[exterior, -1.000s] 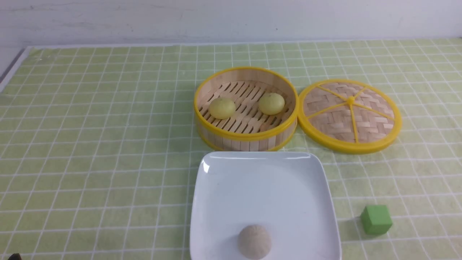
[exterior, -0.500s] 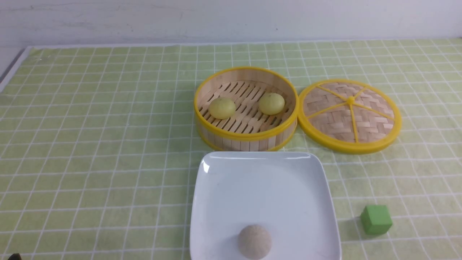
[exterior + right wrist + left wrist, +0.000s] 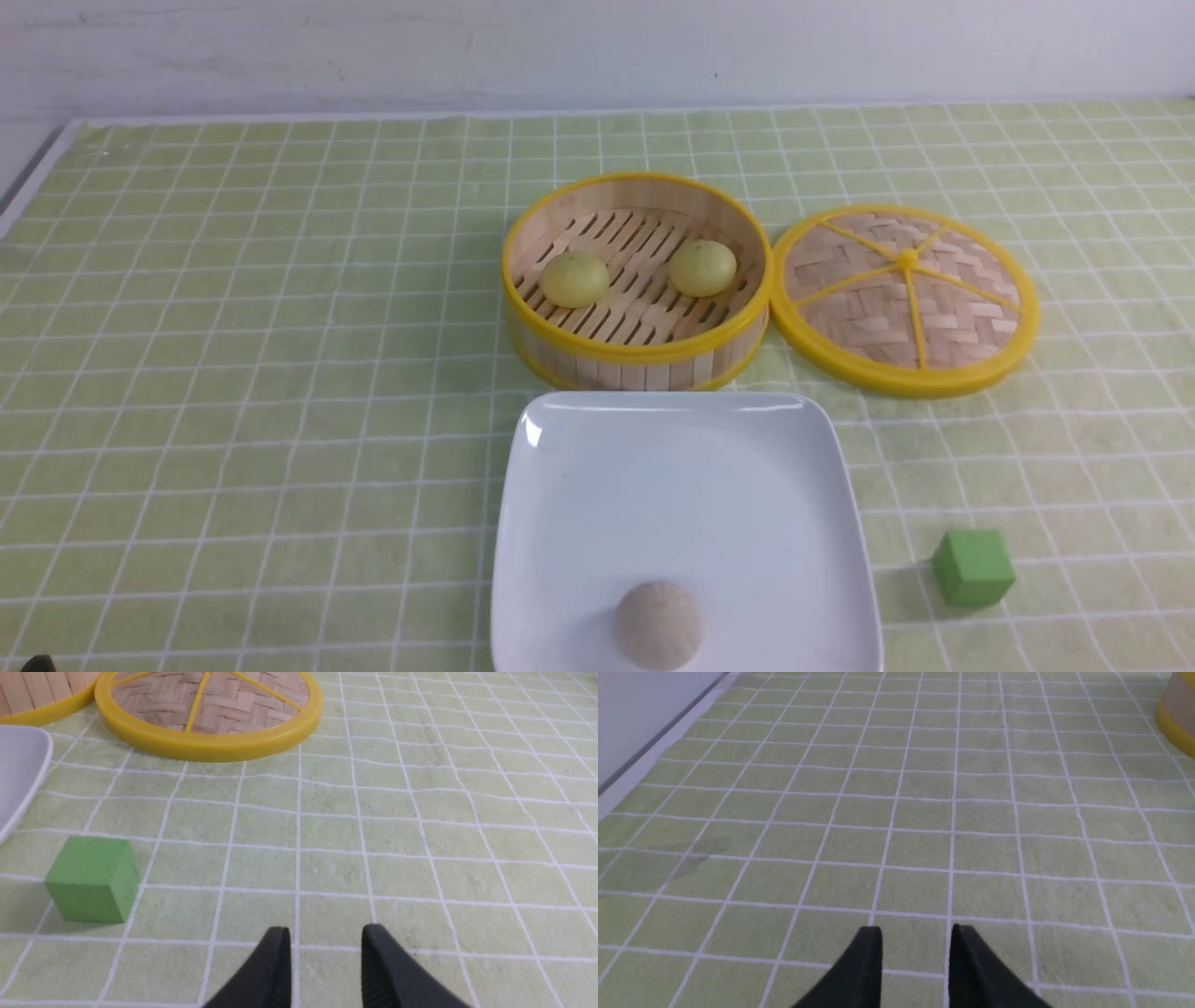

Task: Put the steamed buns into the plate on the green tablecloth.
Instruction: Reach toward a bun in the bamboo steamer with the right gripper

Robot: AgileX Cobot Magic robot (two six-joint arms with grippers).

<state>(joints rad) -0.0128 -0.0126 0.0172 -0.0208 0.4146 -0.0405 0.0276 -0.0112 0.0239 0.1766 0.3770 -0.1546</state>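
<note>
Left wrist view shows the left pincer (image 3: 916,952) over the green tablecloth (image 3: 924,812), its black fingers parted with nothing between them. The right pincer (image 3: 325,952) is likewise spread and empty. In the front view, the plate (image 3: 691,485) lies nearest on the surface, with a grey-brown bun (image 3: 658,623) near its closest edge and a green cube (image 3: 972,567) at the plate's 4 o'clock, apart from it. At the plate's 12 o'clock, just beside it, stands the steamer basket (image 3: 635,353). Both steamed buns (image 3: 574,278) sit inside it, one at 9 o'clock and the other (image 3: 702,268) at 2 o'clock. The basket's lid (image 3: 904,299) lies at its 3 o'clock.
</note>
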